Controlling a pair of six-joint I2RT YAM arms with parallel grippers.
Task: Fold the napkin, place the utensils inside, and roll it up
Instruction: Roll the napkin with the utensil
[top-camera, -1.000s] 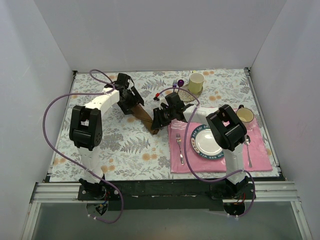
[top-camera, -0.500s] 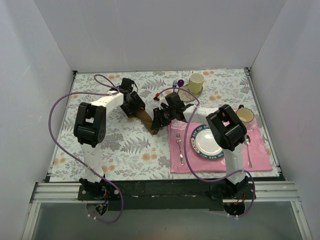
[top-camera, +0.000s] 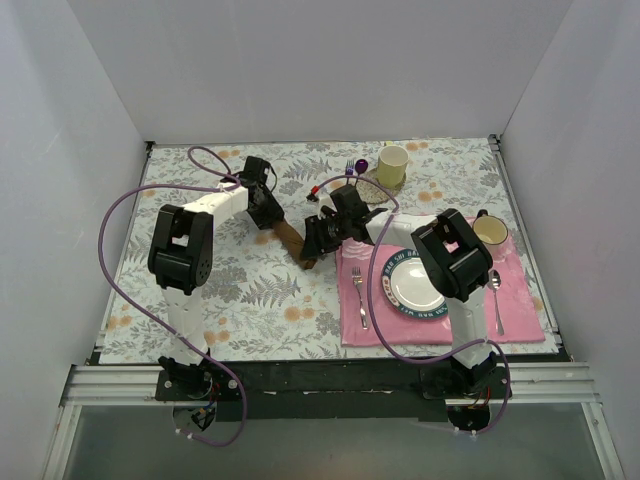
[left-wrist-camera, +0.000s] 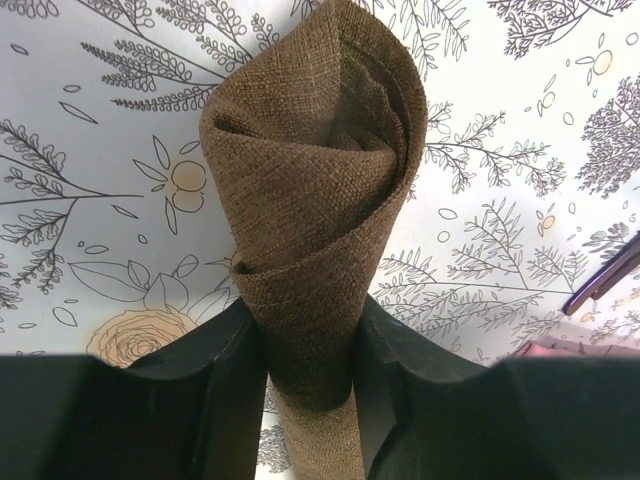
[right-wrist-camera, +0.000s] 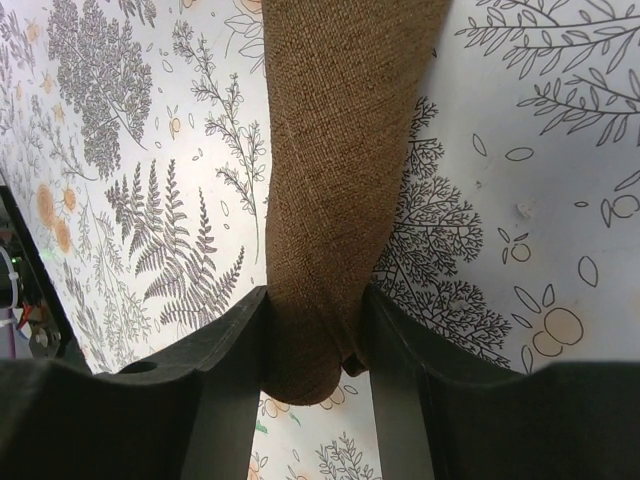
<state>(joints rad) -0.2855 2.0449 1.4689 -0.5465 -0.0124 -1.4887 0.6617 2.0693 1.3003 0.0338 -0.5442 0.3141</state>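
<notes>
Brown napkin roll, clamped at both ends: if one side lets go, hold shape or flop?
Probably flops: the napkin is coarse woven cloth, pinched narrower where the jaws close on it. The loose spiral at its open end looks apt to unroll. Likely light, and the rough weave should not slip.

Floral table (top-camera: 250, 290) — pink placemat (top-camera: 520, 310), napkin (top-camera: 292, 238), perhaps a coaster (top-camera: 371, 185)

The napkin (left-wrist-camera: 315, 200) is rolled into a tube of brown woven cloth, and its open end shows the spiral layers inside. The two black jaws of the left gripper (left-wrist-camera: 308, 340) press on the roll from both sides at its lower part. Under it lies the table top (left-wrist-camera: 90, 150), printed with leaves and flowers. Purple cutlery handles show at the right edge.
</notes>
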